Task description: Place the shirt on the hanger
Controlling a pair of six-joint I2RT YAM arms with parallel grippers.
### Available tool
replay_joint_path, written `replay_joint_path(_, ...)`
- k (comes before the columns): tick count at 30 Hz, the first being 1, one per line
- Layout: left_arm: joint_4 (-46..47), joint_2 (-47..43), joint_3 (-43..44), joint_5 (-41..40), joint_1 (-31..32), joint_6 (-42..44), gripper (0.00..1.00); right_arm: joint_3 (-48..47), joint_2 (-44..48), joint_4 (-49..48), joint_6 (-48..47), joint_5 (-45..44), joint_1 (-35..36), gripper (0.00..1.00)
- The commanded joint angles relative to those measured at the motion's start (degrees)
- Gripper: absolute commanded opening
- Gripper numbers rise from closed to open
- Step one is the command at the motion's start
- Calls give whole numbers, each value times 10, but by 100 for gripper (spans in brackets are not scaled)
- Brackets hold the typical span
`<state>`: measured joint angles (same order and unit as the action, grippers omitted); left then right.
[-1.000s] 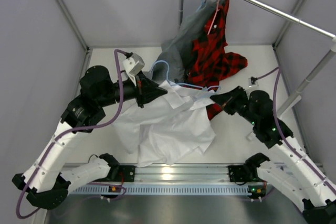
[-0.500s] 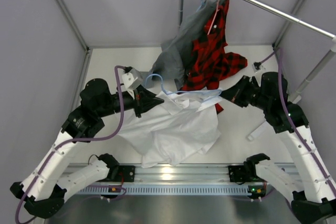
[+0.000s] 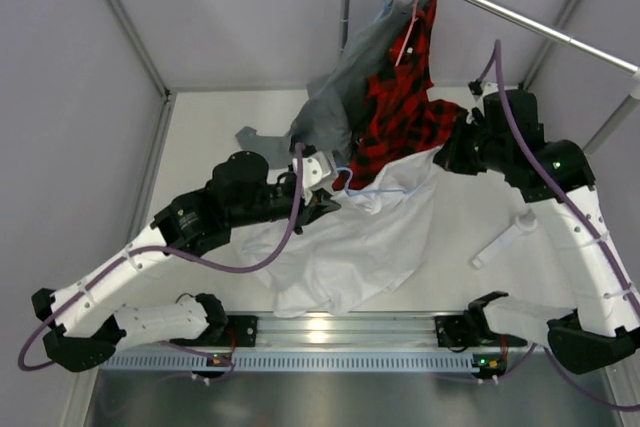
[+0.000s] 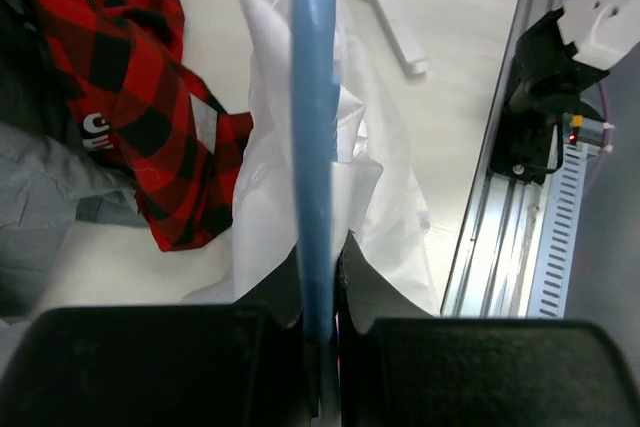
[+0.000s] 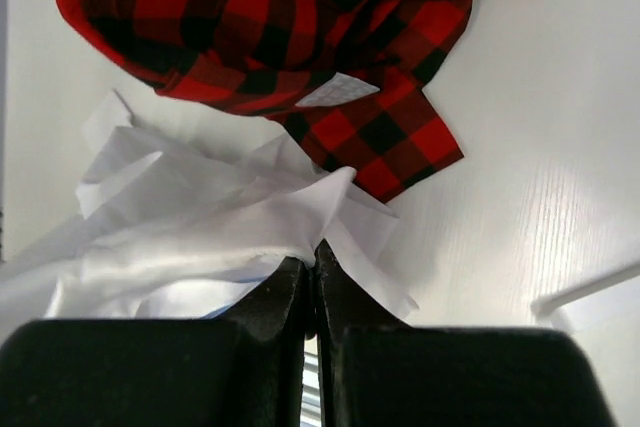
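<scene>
The white shirt (image 3: 350,247) hangs stretched above the table between my two grippers, its lower part resting on the table. My left gripper (image 3: 328,205) is shut on the light-blue hanger (image 3: 375,190), which runs through the shirt's upper edge; in the left wrist view the hanger (image 4: 313,127) runs straight up from my jaws with the shirt (image 4: 265,97) draped around it. My right gripper (image 3: 447,154) is shut on the shirt's upper right corner and holds it raised; in the right wrist view the shirt (image 5: 200,237) bunches at my gripper (image 5: 313,259).
A red-and-black plaid shirt (image 3: 405,97) and a grey garment (image 3: 335,97) hang from hangers on the metal rail (image 3: 500,7) at the back and trail onto the table. The rail's white foot (image 3: 505,242) lies at right. A metal track (image 3: 340,332) runs along the near edge.
Both grippers have moved right, the right one also back, toward the rail, carrying the hanger and the shirt. The right gripper has risen, lifting the shirt's corner, and more of the shirt is off the table.
</scene>
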<state>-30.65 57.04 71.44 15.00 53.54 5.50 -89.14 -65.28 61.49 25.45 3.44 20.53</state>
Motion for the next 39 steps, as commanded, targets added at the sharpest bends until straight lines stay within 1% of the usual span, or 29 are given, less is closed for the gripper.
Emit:
replay_joint_path(1, -47, 31, 40, -106, 22, -4, 0, -28, -6, 49, -30, -86, 49, 0)
replay_joint_path(4, -33, 66, 77, -207, 22, -85, 0, 8, 40, 36, 13, -71, 69, 0)
replay_joint_path(6, -5, 71, 85, -261, 21, -149, 0, 49, 101, -18, 69, -47, 89, 0)
replay_joint_path(8, 46, 70, 83, -286, 21, -201, 0, 148, 152, -88, 117, 1, 114, 0)
replay_joint_path(9, 59, 72, 85, -287, 21, -237, 0, 185, 179, -180, 142, 14, 141, 0)
replay_joint_path(10, 67, 82, 88, -282, 20, -257, 0, 255, 223, -223, 187, 20, 157, 0)
replay_joint_path(12, 103, 95, 95, -250, 21, -289, 0, 311, 261, -325, 229, 17, 204, 0)
replay_joint_path(13, 117, 109, 95, -211, 21, -299, 0, 341, 264, -345, 233, 8, 223, 0)
replay_joint_path(16, 199, 113, 74, -156, 20, -333, 0, 366, 254, -375, 232, -33, 283, 0)
replay_joint_path(17, 225, 108, 65, -121, 19, -339, 0, 369, 251, -380, 231, -52, 292, 0)
replay_joint_path(18, 264, 104, 58, -109, 18, -343, 0, 374, 248, -382, 234, -55, 303, 0)
replay_joint_path(19, 278, 99, 53, -99, 17, -341, 0, 377, 250, -377, 232, -58, 304, 0)
replay_joint_path(20, 291, 96, 46, -66, 16, -336, 0, 380, 256, -371, 231, -68, 304, 0)
replay_joint_path(21, 297, 93, 45, -56, 10, -330, 0, 379, 275, -365, 221, -71, 304, 5)
replay_joint_path(22, 297, 91, 44, -47, 7, -323, 0, 366, 287, -355, 211, -75, 304, 14)
replay_joint_path(23, 294, 90, 40, -31, 3, -311, 0, 351, 298, -312, 201, -82, 304, 26)
replay_joint_path(24, 287, 86, 38, -16, 0, -280, 0, 332, 323, -274, 179, -91, 303, 45)
replay_joint_path(25, 267, 84, 34, -16, -2, -262, 0, 275, 334, -225, 171, -107, 303, 52)
replay_joint_path(26, 264, 79, 27, -7, -4, -242, 0, 243, 344, -126, 163, -128, 304, 57)
replay_joint_path(27, 259, 71, 13, -6, -9, -222, 0, 213, 355, -80, 149, -128, 304, 68)
replay_joint_path(28, 256, 69, 8, -9, -12, -220, 0, 151, 355, -39, 137, -120, 304, 73)
replay_joint_path(29, 254, 68, 5, -6, -16, -217, 0, 120, 351, 0, 126, -83, 304, 78)
replay_joint_path(30, 251, 67, 5, -8, -18, -213, 0, 93, 340, 71, 114, -71, 305, 83)
replay_joint_path(31, 249, 69, 7, -4, -18, -209, 0, 44, 336, 97, 109, -62, 305, 84)
replay_joint_path(33, 248, 73, 18, 26, -18, -189, 0, 10, 335, 108, 93, -68, 309, 83)
replay_joint_path(35, 248, 86, 34, 170, -18, -170, 0, -17, 304, 81, 50, -90, 338, 81)
replay_joint_path(36, 249, 91, 34, 171, -18, -170, 0, -23, 287, 81, 32, -94, 350, 81)
replay_joint_path(37, 249, 105, 46, 245, -18, -172, 0, -36, 265, 57, 13, -94, 364, 81)
replay_joint_path(39, 250, 116, 58, 299, -17, -185, 0, -66, 207, 4, -43, -78, 387, 80)
